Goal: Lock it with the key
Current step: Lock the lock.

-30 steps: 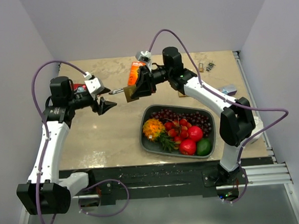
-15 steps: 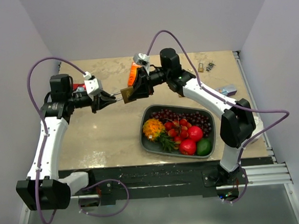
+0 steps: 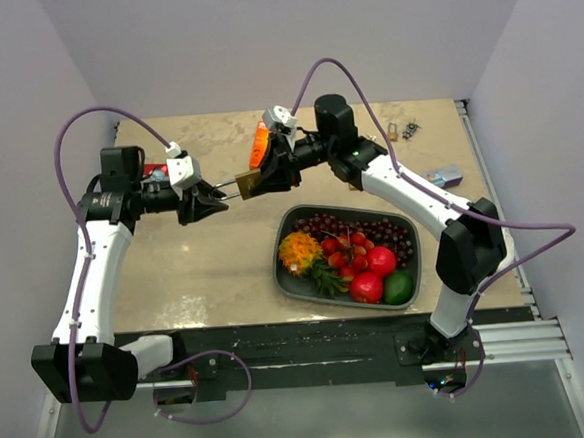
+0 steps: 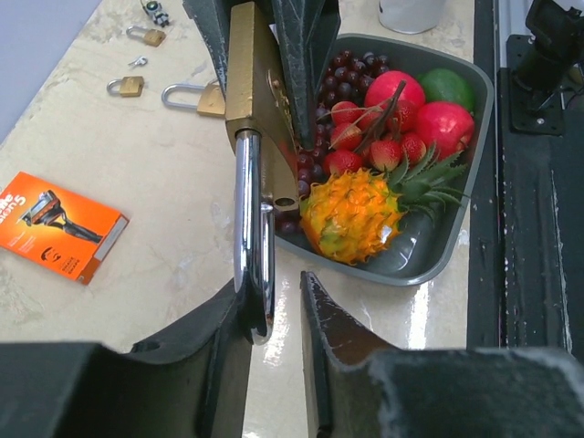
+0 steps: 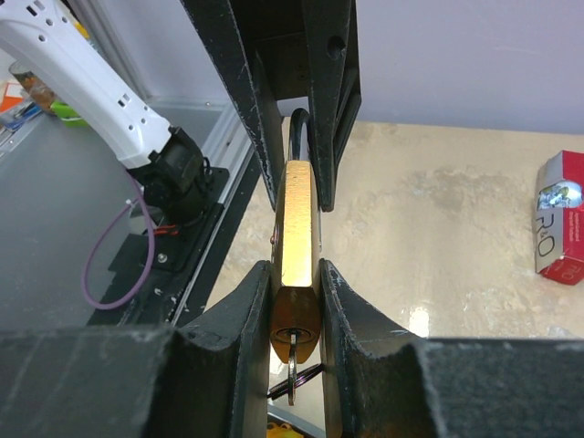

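Front rail: the black mounting rail (image 3: pixel 311 343) runs along the near edge of your beige marble-patterned bench (image 3: pixel 196 276), with both arm bases bolted to it.
Tray: the grey plastic tray (image 3: pixel 285 270) sits on the bench right of centre. It holds a spiky orange fruit (image 3: pixel 299 249), red round fruits (image 3: pixel 380 261), a green one (image 3: pixel 399 288) and dark grapes (image 3: pixel 337 223).
Left end effector: your left end effector (image 4: pixel 272 287) hangs above the bench left of centre, closing but still parted around the tip of the steel shackle (image 4: pixel 248 228). One finger touches the shackle, and bench glare shows between the shackle and the other finger.
Padlock: the brass padlock (image 5: pixel 299 214) is in the air between your two arms, above the bench just beyond the tray, with its shackle pointing at the left arm.
Right end effector: your right end effector (image 5: pixel 294 269) is clenched on the padlock's brass body, a finger flat against each face.
Key: the small metal key (image 5: pixel 292 370) sits in the keyhole at the end of the body away from the shackle.
Bench beyond: a flat orange razor pack (image 4: pixel 64 224) lies past the padlock. A red and white carton (image 5: pixel 561 214) lies near the left arm. Several small spare brass padlocks (image 4: pixel 128 87) lie toward the far right corner, and a small pale object (image 3: pixel 447 176) sits by the right edge; you cannot tell what it is.
Room: pale lilac walls (image 3: pixel 260 41) close in the bench on the left, far and right sides.
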{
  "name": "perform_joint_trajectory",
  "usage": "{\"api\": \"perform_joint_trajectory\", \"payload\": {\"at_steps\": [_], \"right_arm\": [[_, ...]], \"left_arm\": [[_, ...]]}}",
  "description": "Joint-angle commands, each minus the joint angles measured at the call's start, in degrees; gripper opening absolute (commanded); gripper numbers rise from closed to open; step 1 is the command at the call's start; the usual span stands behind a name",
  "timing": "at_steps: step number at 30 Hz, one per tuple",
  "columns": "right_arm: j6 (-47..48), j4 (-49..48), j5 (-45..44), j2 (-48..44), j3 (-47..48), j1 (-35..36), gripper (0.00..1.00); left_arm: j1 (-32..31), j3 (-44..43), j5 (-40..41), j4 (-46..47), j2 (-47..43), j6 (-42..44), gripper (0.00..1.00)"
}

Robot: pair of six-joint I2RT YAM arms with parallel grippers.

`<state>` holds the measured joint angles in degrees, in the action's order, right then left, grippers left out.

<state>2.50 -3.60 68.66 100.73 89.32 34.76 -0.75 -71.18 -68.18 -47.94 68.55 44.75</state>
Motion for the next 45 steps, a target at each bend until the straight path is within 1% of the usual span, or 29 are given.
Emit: {"api": "perform_joint_trajectory", "payload": {"at_steps": [1, 2, 3, 10, 11, 13, 23, 26, 28, 31, 33, 34, 35, 37, 38, 40, 41, 45], "right_arm": [[2.86, -3.52, 0.07, -4.93, 0.77, 0.22, 0.00], [3.03, -3.44, -0.02, -5.10, 0.68, 0.13, 0.00], [3.12, -3.52, 0.07, -5.10, 0.59, 0.13, 0.00], [3.12, -6.16, -0.72, -5.98, -0.72, 0.22, 0.00], [3.12, -6.60, -0.90, -6.07, -0.90, 0.30, 0.00], [3.82, -6.60, -0.99, -6.07, -1.08, 0.65, 0.00], [11.82, -5.98, -3.98, -7.21, -2.48, 3.12, 0.00], [12.09, -6.95, -4.33, -7.30, -2.75, 3.64, 0.00], [11.30, -6.69, -2.93, -6.60, -2.31, 3.82, 0.00], [10.68, -6.69, -1.44, -6.16, -2.13, 4.96, 0.00], [9.63, -7.39, -0.20, -5.37, -1.96, 5.84, 0.00], [7.45, -8.43, 0.85, -5.02, -1.78, 6.10, 0.00], [6.39, -9.14, 1.73, -4.23, -1.61, 6.37, 0.00], [4.71, -10.63, 3.05, -3.61, -1.69, 7.25, 0.00], [4.01, -11.34, 3.58, -3.35, -1.69, 7.34, 0.00], [2.25, -12.40, 4.63, -2.03, -0.73, 7.77, 0.00], [1.81, -12.57, 5.77, -1.59, -0.38, 7.86, 0.00], [0.67, -13.54, 7.80, -0.62, -0.20, 8.83, 0.00]], "left_arm": [[0.14, -0.89, -2.22, -0.13, -1.05, 1.04, 0.27], [0.14, -0.89, -2.57, 0.13, -1.05, 0.78, 0.26], [0.14, -0.81, -2.66, 0.22, -0.88, 0.60, 0.21], [0.14, -0.98, -3.10, -0.92, -0.18, 0.86, 0.10], [0.14, -0.98, -3.01, -1.01, -0.18, 0.86, 0.05], [0.05, -1.07, -3.01, -0.92, -0.17, 0.60, 0.00], [-0.12, -1.24, -4.15, -1.36, 0.62, -0.72, 0.00], [-0.21, -0.98, -4.41, -1.02, 0.70, -0.89, 0.00], [-0.21, -0.81, -4.85, -0.05, 0.70, -1.77, 0.00], [-0.74, 0.16, -5.56, 4.25, 0.18, -5.45, 0.00], [-1.97, 1.56, -5.73, 9.69, -0.35, -9.23, 0.00], [-2.58, 2.18, -5.39, 11.89, -1.22, -10.90, 0.00], [-3.80, 3.31, -5.21, 17.04, -1.58, -14.74, 0.00], [-4.87, 4.55, -4.77, 21.99, -2.72, -18.54, 0.00], [-5.92, 5.77, -4.51, 27.32, -3.07, -22.65, 0.00], [-6.97, 6.75, -3.80, 31.58, -3.69, -25.67, 0.00], [-7.94, 7.45, -3.71, 35.25, -3.69, -28.12, 0.00], [-10.49, 8.16, -3.01, 42.75, -3.17, -33.23, 0.00]]}}
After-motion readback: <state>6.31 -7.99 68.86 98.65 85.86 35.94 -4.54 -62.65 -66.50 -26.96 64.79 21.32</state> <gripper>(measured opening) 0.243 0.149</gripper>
